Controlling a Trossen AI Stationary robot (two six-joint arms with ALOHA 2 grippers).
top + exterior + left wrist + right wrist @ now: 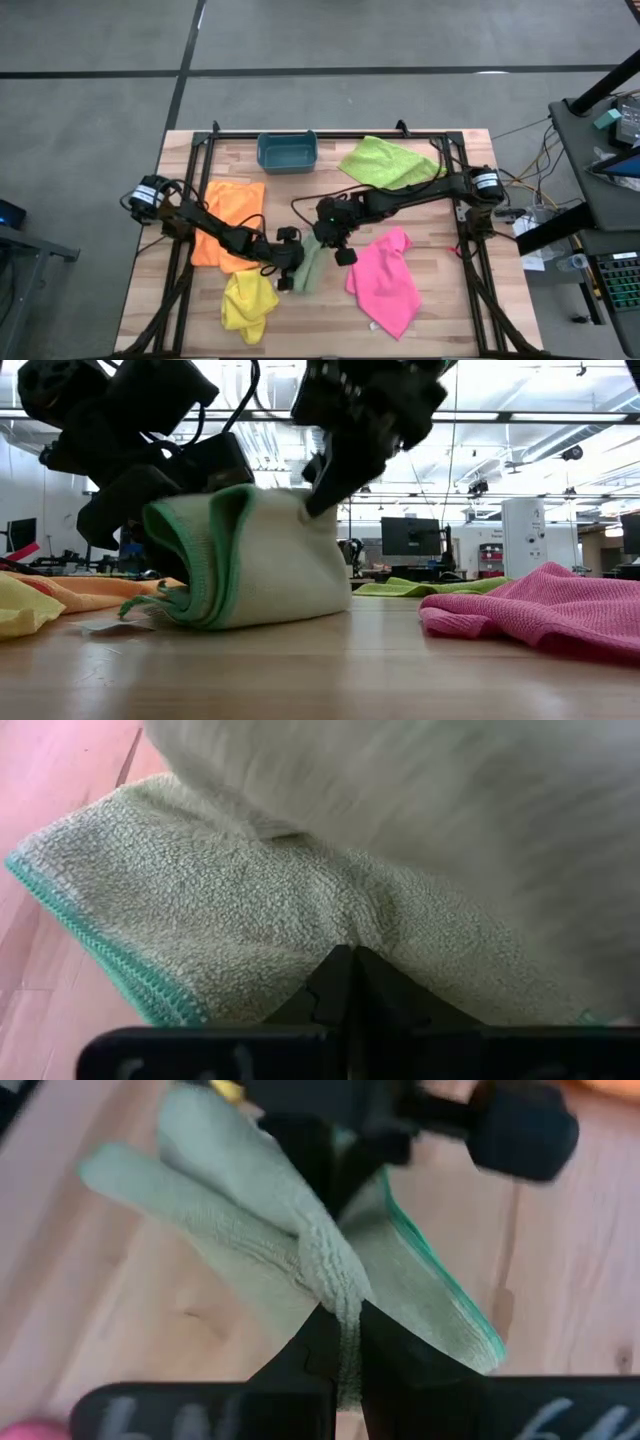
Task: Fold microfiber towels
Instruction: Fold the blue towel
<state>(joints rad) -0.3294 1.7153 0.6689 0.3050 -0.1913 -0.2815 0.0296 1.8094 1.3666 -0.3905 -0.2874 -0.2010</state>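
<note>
A pale mint green towel (310, 264) with a teal hem lies folded in several layers at the table's middle, and both grippers are shut on it. My left gripper (298, 262) comes from the left; my right gripper (320, 240) comes from the right. In the low view the towel (250, 560) stands bunched up, its lower edge on the table. An orange towel (228, 222) and a yellow towel (248, 302) lie at the left. A pink towel (388, 282) lies at the right, and a lime green towel (388, 162) behind it near the far edge. My left gripper (348, 960) pinches the mint towel between its two fingers at a puckered spot of its surface (345, 935), in from the teal-hemmed edge (90, 945). How many layers it has, I cannot tell. The towel's bottom rests on the table. My right gripper (345, 1335) pinches a raised, bunched fold of the mint towel (335, 1275) between its two fingers, slanting down from above at the towel's upper right corner (305, 500). That part is lifted; the stacked layers below (190, 605) rest on the table.
A teal plastic bin (287, 150) stands at the table's far edge, middle. Black frame rails (190, 170) run along the table's left and right sides. Bare wood shows at the near edge between the yellow and pink towels.
</note>
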